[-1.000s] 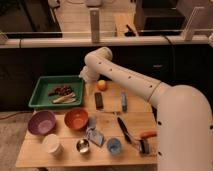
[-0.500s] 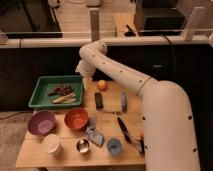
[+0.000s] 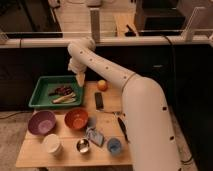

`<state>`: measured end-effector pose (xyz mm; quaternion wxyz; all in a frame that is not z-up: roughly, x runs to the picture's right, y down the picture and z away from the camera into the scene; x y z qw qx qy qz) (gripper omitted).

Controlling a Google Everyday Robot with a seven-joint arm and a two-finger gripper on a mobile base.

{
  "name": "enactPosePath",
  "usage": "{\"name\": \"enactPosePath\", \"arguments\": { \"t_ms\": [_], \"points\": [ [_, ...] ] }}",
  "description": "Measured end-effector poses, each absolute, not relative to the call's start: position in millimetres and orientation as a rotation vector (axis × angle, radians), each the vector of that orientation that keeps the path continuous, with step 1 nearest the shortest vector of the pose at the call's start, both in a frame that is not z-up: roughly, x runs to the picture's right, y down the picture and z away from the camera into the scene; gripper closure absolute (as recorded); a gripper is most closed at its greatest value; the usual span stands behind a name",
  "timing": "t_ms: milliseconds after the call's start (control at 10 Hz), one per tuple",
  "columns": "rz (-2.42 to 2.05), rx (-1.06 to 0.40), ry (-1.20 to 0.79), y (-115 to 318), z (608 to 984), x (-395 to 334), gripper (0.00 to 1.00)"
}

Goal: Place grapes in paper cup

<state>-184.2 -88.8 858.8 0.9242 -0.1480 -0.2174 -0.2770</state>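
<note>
White arm's gripper (image 3: 80, 79) points down over the right edge of the green plastic tray (image 3: 39, 94), above and apart from everything; can't tell if it's open or closed. Dark purple-red grapes (image 3: 63, 90) lie in the tray, just beside a pale long vegetable (image 3: 64, 99). Off-white paper cup (image 3: 52, 144) stands upright at the wooden desk's (image 3: 113, 102) front left, near the purple bowl (image 3: 41, 122) and small steel cup (image 3: 83, 146).

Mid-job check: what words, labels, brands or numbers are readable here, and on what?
No readable text anywhere.
The crumpled packet: any print is too blurred to read.
The paper cup and green tray: plain.
The gripper, over the tray's right edge near the grapes: no markings seen.
</note>
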Motion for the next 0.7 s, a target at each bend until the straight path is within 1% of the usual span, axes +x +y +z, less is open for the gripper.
{"name": "enactPosePath", "arguments": {
  "t_ms": [300,500,700],
  "points": [
    [-0.762,-0.237,-0.434,-86,866,-207,0.20],
    [-0.983,-0.196,-0.442,-70,884,-212,0.20],
    [-1.076,-0.181,-0.460,-60,892,-223,0.20]
  ]
}}
